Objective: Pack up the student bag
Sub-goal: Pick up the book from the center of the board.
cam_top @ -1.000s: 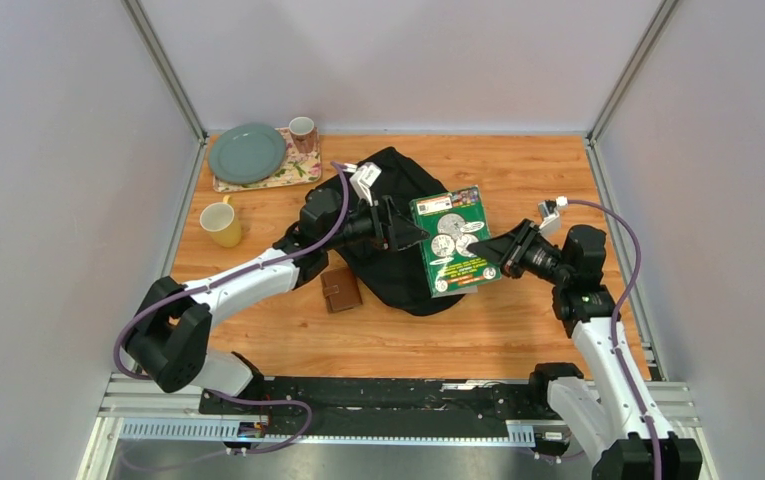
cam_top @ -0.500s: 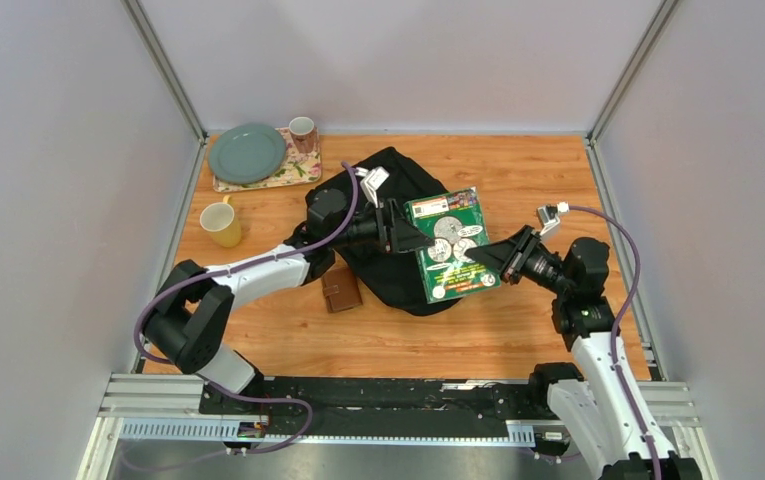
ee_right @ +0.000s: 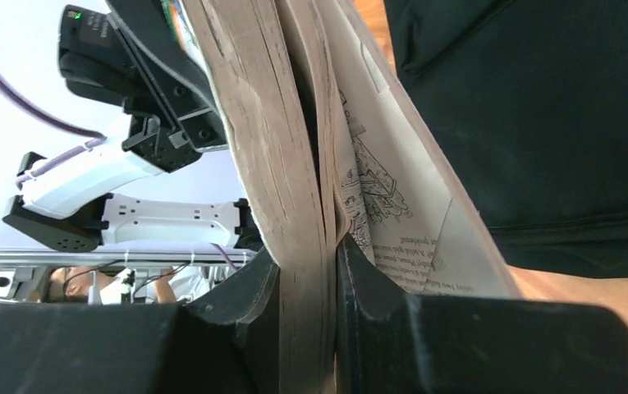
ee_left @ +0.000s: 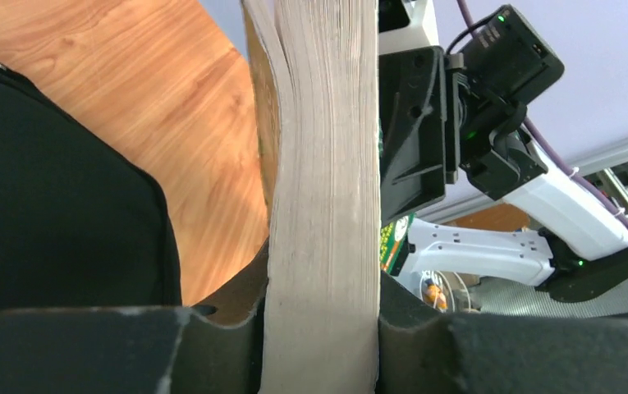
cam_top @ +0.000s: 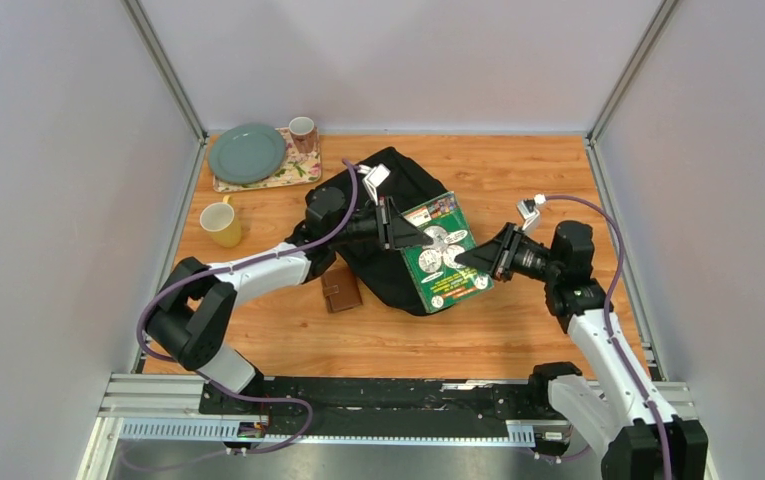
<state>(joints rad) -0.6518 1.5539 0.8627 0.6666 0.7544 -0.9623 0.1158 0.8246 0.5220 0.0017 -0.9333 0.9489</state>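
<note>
The student bag point(cam_top: 390, 175) is a black backpack lying flat mid-table, and it fills the left of the left wrist view point(ee_left: 56, 205). A green paperback book point(cam_top: 445, 258) hangs tilted above the bag's right side, held from both ends. My left gripper point(cam_top: 410, 232) is shut on the book's left edge; the page block point(ee_left: 323, 205) is squeezed between both pads. My right gripper point(cam_top: 466, 262) is shut on the opposite edge, pinching most of the pages point(ee_right: 269, 164) while a few pages and the cover splay loose toward the bag point(ee_right: 540, 107).
A brown wallet point(cam_top: 340, 289) lies just left of the bag's near end. A yellow mug point(cam_top: 221, 223) stands at the left. At the back left, a floral mat point(cam_top: 293, 172) carries a green plate point(cam_top: 247, 152) and a pink mug point(cam_top: 302, 130).
My left gripper has reached the book's left edge and shut on it. My right arm has carried the book leftward, further over the bag, and tilted it more.
</note>
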